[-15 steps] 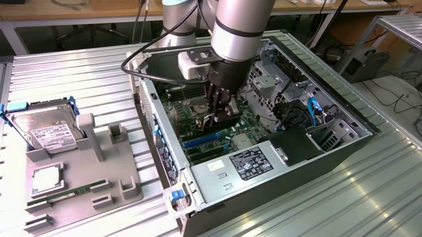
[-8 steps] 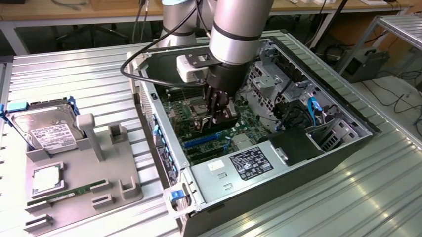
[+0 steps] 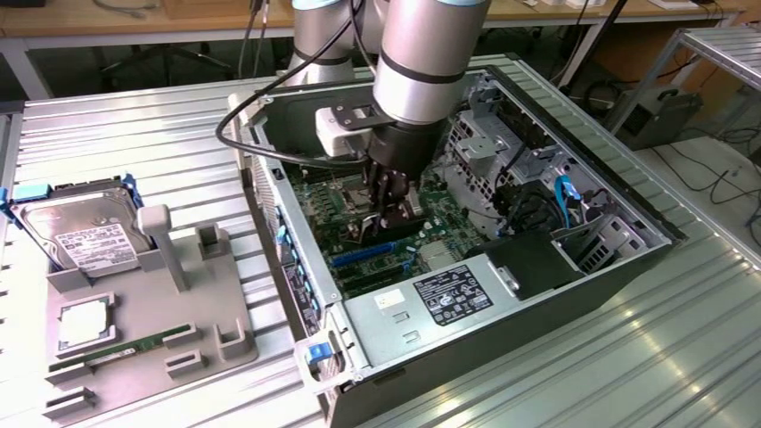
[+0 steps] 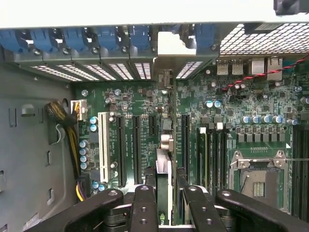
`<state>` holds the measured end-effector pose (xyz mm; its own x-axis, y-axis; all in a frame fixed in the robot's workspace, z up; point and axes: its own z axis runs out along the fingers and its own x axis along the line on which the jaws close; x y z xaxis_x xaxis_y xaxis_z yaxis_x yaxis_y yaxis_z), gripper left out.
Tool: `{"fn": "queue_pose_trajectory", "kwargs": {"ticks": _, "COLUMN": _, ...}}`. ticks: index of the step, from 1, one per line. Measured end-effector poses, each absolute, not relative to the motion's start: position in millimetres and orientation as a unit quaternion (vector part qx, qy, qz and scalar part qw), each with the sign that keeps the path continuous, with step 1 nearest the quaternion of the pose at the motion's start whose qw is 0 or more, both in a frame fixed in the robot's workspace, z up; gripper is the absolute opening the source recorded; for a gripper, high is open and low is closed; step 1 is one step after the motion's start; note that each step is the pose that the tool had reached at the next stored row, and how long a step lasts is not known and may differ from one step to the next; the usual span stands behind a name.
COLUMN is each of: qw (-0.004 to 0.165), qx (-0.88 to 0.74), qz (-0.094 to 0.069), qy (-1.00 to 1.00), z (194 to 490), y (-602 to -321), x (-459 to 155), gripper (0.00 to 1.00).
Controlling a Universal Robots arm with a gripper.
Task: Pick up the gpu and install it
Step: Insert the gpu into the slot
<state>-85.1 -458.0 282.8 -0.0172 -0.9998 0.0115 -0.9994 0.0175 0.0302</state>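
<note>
Open PC case [image 3: 618, 259] lies on its side on the ribbed metal counter [image 3: 143, 134], with the arm reaching down into it.

- Gripper [image 3: 393, 207] is low over the motherboard [image 4: 140, 104], among the expansion slots.
- Fingers [image 4: 180, 176] are drawn in narrow, clamped on the two faces of the gpu [image 4: 163, 159]. The wrist view shows the card edge-on as a thin strip between them.
- In the exterior view the gpu [image 3: 402, 234] is a dark slab under the gripper, standing on edge just above or at the board. I cannot tell whether its edge connector has entered a slot.
- In the wrist view the card runs toward the rear panel and lines up with the gap in the row of vented slot covers [image 4: 120, 71], below the blue retention clips [image 4: 72, 38]. The white PCI slot [image 4: 103, 145] is apart from it, to one side.

Handling, as judged:
- The card is light, stiff and flat, with components standing out from its face.
- Its components are fragile, so it is best gripped across the bare board mid-length, clear of the connector edge and bracket.
- A tilted card would bind in the slot.

On the grey fixture [image 3: 143, 303] at the exterior view's left sit the hard drive [image 3: 84, 236] and RAM stick [image 3: 125, 343], well apart from the case.
</note>
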Motion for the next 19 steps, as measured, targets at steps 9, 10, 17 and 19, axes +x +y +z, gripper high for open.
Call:
{"fn": "queue_pose_trajectory", "kwargs": {"ticks": 9, "qw": 0.015, "qx": 0.701, "qz": -0.007, "qy": -0.713, "z": 273.9, "y": -457.1, "x": -87.4, "gripper": 0.26}}
{"fn": "queue_pose_trajectory", "kwargs": {"ticks": 10, "qw": 0.015, "qx": 0.701, "qz": -0.007, "qy": -0.713, "z": 272.5, "y": -457.0, "x": -87.5, "gripper": 0.26}}
{"fn": "queue_pose_trajectory", "kwargs": {"ticks": 17, "qw": 0.013, "qx": 0.701, "qz": -0.009, "qy": -0.713, "z": 268.5, "y": -456.3, "x": -88.2, "gripper": 0.26}}
{"fn": "queue_pose_trajectory", "kwargs": {"ticks": 19, "qw": 0.012, "qx": 0.701, "qz": -0.009, "qy": -0.713, "z": 267.8, "y": -456.1, "x": -88.6, "gripper": 0.26}}
